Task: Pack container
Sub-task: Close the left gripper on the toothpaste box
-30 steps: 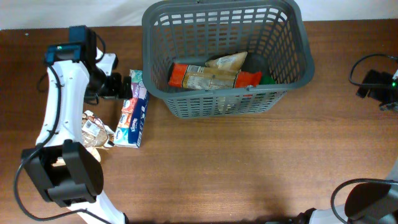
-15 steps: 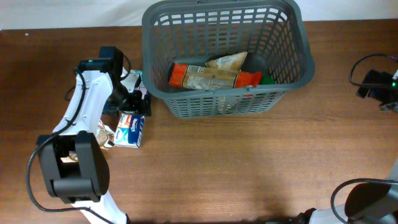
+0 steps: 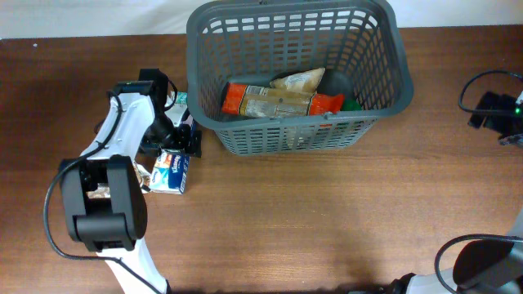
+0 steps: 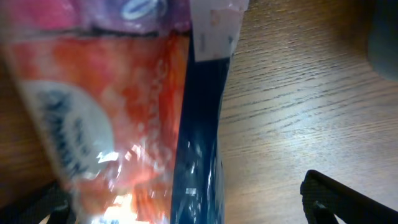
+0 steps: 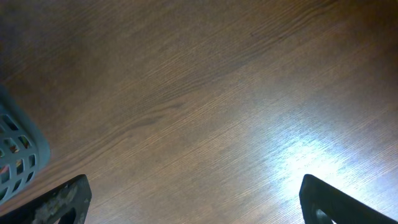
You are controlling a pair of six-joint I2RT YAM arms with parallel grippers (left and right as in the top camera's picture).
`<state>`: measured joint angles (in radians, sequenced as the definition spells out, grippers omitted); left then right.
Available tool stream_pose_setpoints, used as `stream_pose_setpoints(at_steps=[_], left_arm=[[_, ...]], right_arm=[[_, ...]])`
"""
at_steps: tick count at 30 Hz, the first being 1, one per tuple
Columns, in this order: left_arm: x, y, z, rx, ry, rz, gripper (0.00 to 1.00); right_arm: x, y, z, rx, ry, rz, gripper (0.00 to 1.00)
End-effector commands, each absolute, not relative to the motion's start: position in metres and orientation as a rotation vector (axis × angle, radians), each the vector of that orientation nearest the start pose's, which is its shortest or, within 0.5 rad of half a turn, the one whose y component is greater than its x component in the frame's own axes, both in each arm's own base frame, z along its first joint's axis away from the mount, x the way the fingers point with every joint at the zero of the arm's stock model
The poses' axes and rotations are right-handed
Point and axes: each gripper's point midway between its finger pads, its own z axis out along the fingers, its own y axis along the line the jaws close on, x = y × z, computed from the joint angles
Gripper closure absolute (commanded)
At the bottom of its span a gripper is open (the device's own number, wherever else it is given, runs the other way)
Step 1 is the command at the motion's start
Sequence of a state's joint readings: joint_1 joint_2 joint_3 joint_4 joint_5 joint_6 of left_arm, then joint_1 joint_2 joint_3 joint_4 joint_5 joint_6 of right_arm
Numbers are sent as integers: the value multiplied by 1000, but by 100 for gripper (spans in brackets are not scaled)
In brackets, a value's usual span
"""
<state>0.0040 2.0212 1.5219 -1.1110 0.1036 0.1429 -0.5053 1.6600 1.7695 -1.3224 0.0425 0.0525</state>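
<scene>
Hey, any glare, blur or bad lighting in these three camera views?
Overhead view: sharp and evenly lit, the container clear throughout. Left wrist view: the tissue pack fills most of the frame, blurred, with white glare spots on its wrapper. Right wrist view: wood grain readable, but a bright glare patch washes out the table at lower right.

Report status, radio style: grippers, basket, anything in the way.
Left gripper open, astride tissue pack. Right gripper open, over table. Basket upright, packets inside. Basket wall close beside left gripper.
</scene>
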Motion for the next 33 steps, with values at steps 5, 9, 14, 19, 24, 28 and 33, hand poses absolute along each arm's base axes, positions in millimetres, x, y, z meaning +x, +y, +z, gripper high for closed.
stream_pose_setpoints(at_steps=[5,9,14,19,24,28,33], left_arm=[[375,-15,34,365,3127,-168,1],[380,-11,34,364,3115,-128,1],[383,-1,32,296,3118,-36,1],[385,0,29,294,3117,-27,0],[386,0,25,295,3119,-27,1],[388,0,19,295,3124,-30,1],[387,-1,11,297,3139,-37,1]], right_arm=[[317,-185,230,800,2684,-163,1],[317,-185,230,800,2684,-163,1],[317,-185,230,800,2684,-163,1],[317,-185,230,800,2684,-163,1],[317,-185,230,800,2684,-163,1],[317,-185,230,800,2684,-163,1],[317,-185,230,800,2684,-163,1]])
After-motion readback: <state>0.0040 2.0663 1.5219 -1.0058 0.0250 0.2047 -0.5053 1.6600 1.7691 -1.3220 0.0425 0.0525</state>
